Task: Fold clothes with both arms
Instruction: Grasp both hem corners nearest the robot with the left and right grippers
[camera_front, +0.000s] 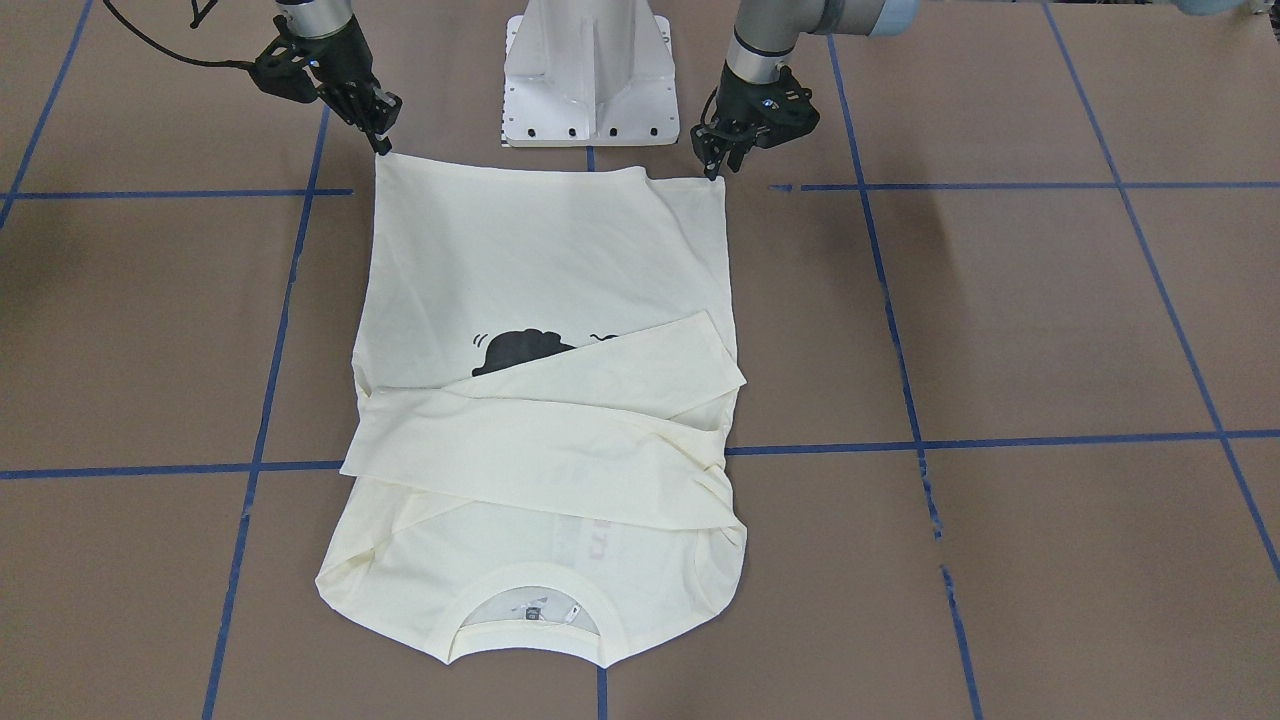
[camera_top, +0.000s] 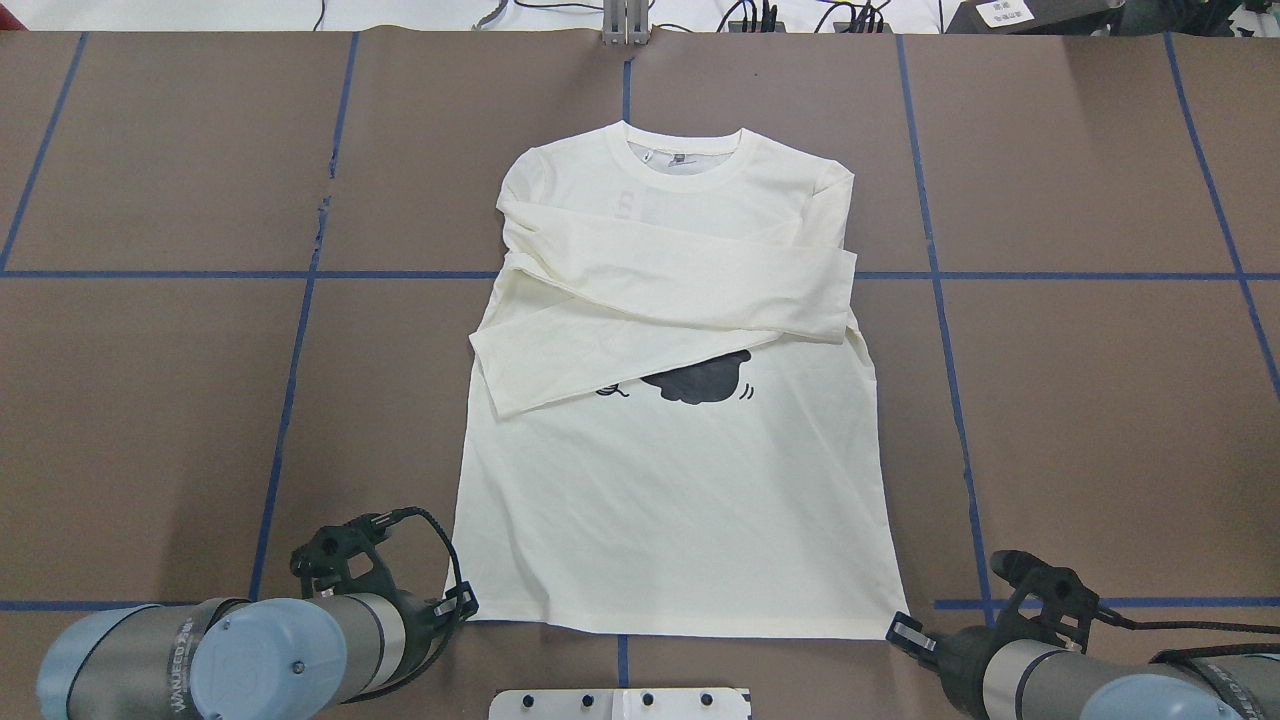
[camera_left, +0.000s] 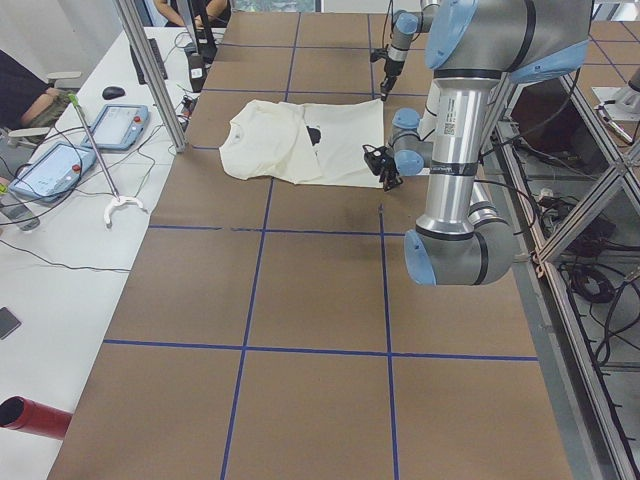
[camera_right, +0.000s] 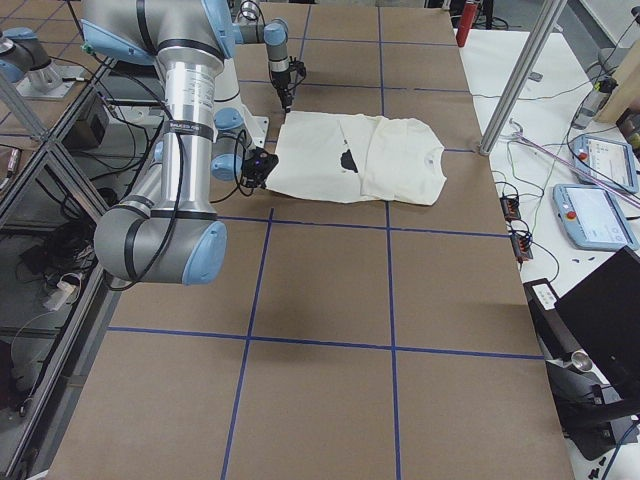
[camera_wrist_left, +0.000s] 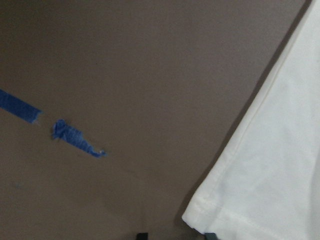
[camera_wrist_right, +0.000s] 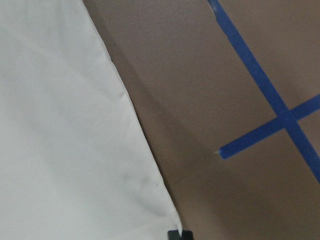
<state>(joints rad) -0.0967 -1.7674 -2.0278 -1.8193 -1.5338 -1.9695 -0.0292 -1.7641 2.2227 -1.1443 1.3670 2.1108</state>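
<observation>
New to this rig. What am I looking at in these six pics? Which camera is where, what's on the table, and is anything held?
It is a robot with a left arm and a right arm on one white pedestal. Each ends in a black two-finger gripper. Two fixed cameras look down on the table, one from behind the robot and one facing it. Two more look in from the table's ends, and one rides on each wrist.

On the brown table lies a cream long-sleeved T-shirt. Its sleeves are folded across the chest, half covering a black cat print.

The left gripper and right gripper sit at the two hem corners. The left looks open; the right is closed. Nothing is lifted.
</observation>
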